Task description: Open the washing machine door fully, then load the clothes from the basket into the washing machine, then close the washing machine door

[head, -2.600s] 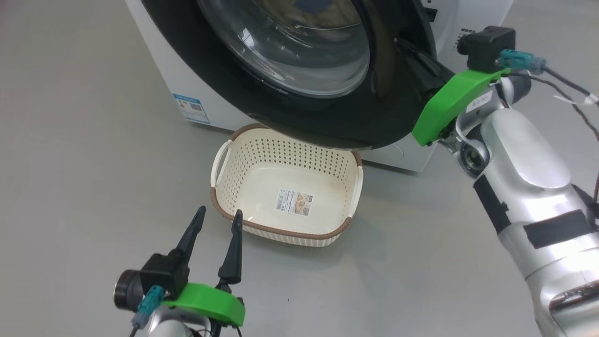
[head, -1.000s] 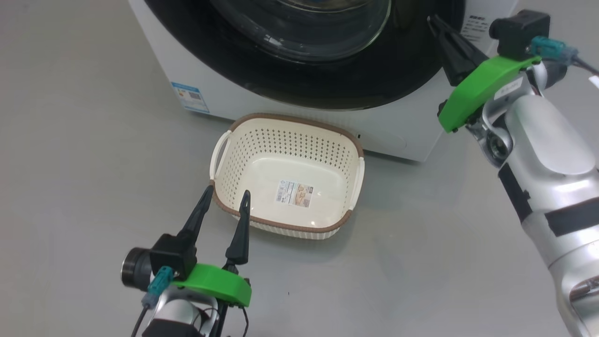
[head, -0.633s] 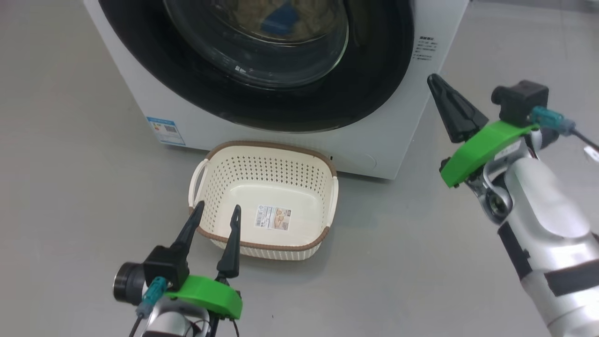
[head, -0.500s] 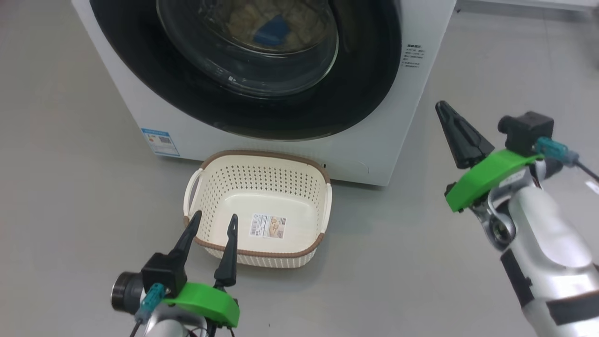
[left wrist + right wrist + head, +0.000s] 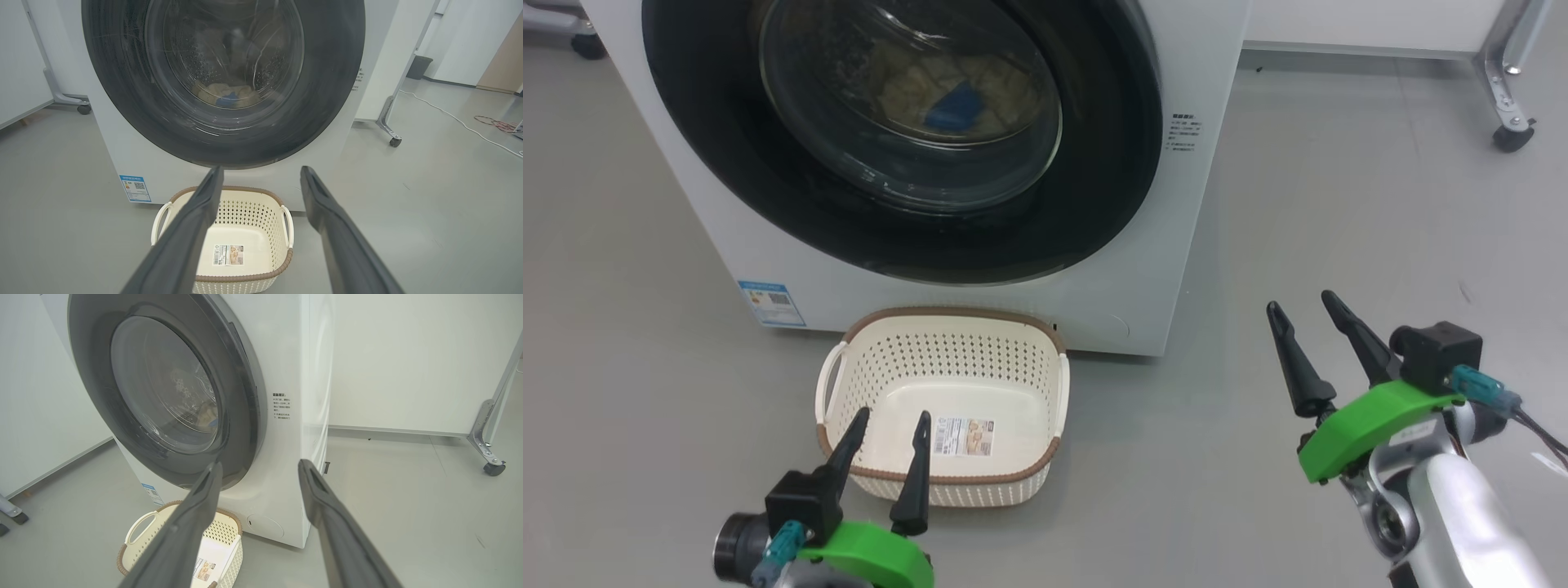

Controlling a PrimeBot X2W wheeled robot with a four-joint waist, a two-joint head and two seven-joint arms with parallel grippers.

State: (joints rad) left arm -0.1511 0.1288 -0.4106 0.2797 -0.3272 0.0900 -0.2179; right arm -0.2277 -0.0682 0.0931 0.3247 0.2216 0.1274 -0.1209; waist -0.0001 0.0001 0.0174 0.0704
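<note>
Head view: right gripper (image 5: 1300,302) is released, fingers spread with nothing between them, hanging over bare floor (image 5: 1339,204). From it the washing machine door (image 5: 1094,204) lies up and to the left, well apart, flush against the washing machine (image 5: 1217,163), looks shut. The clothes (image 5: 956,98) sit behind the glass, low in the drum. Left gripper (image 5: 892,414) is also spread and empty, above the near rim of the basket (image 5: 947,313), fingers pointing at the door. The basket is empty apart from its label, just beside the machine's foot below the door, long axis running across. Judgement: all three steps look done. If the door needs a last press, the right arm is nearer its right edge.
</note>
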